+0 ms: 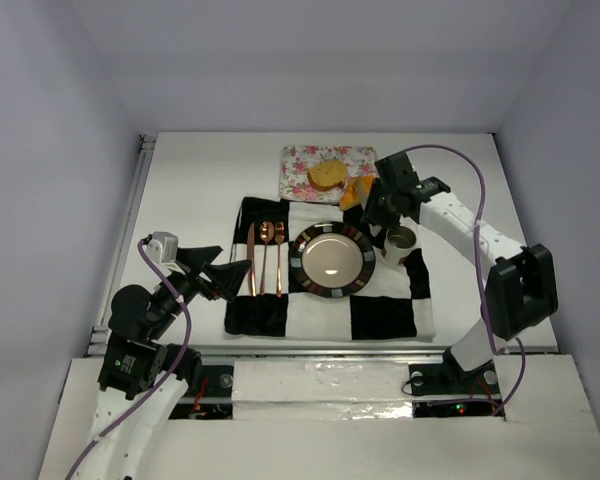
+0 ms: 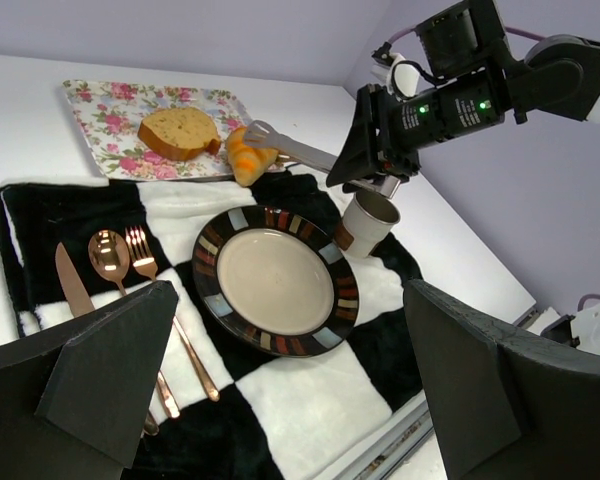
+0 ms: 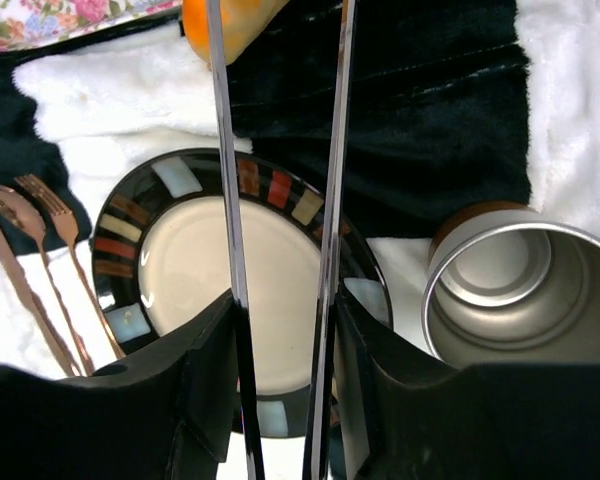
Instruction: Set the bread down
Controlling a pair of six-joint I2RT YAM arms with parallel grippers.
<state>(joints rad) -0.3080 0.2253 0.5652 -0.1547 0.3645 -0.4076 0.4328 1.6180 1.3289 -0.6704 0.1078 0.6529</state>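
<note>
Right pincer is clamped on metal tongs. Straight ahead, their tips meet the croissant at the flowered tray's corner. The bread slice lies on the tray, and the plate sits nearer.

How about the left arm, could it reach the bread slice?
Maybe, but it's a stretch. The left gripper hangs beside the cutlery, jaws open; the slice sits on the far tray. Nothing tall stands between them.
</note>
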